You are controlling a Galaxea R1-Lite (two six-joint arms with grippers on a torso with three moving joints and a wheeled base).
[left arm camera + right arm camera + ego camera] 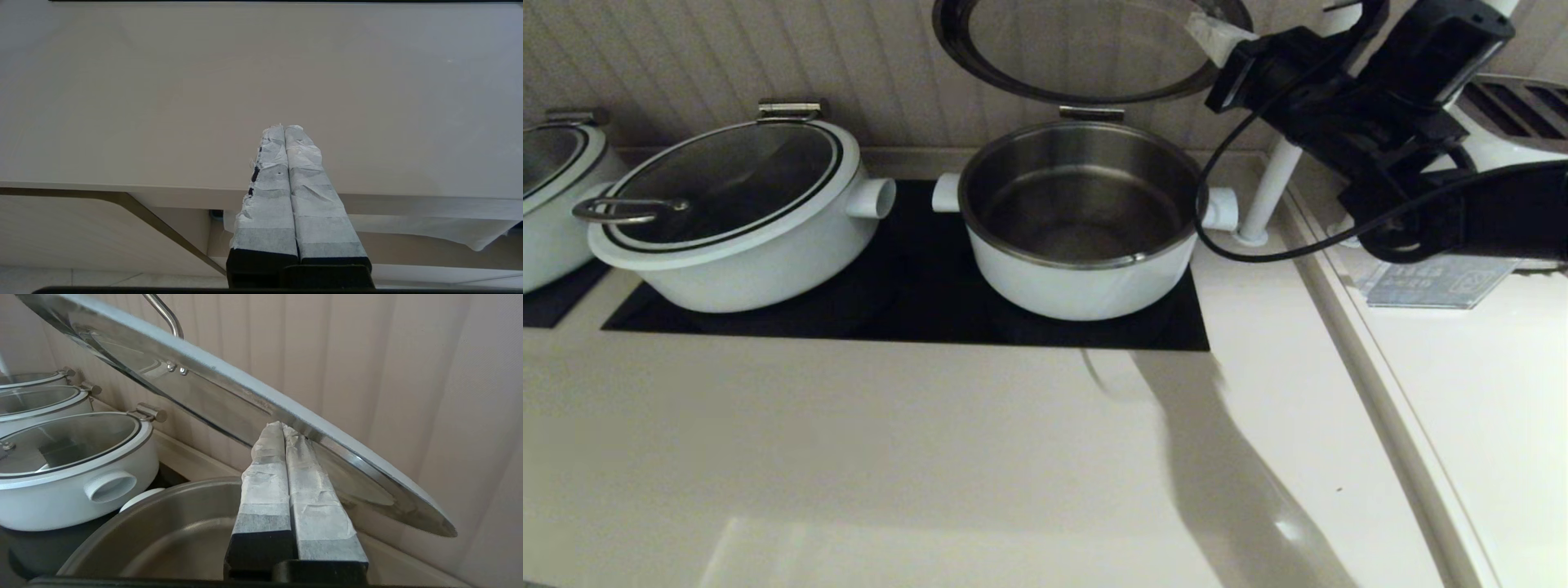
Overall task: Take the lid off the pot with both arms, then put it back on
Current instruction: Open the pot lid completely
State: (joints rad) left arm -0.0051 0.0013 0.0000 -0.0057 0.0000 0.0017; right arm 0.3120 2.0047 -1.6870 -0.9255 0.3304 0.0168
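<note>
The pot (1086,286) stands uncovered on the black cooktop and its steel inside is empty. It also shows in the right wrist view (163,522). Its glass lid (980,69) is tipped up on the steel hinge (1091,113) against the back wall. In the right wrist view the lid (196,388) slants above the pot, with its bar handle (165,314) on the far side. My right gripper (282,426) is shut and empty, with its tips against the lid's underside near the rim; in the head view the right gripper (1209,33) is at the lid's right edge. My left gripper (284,128) is shut and empty over the bare counter, out of the head view.
A wider white pot (743,212) with a loop-handled lid stands left of the open pot. Another pot (556,188) is at the far left. A white post (1270,192) rises right of the cooktop (915,318). A card (1437,282) lies on the right counter.
</note>
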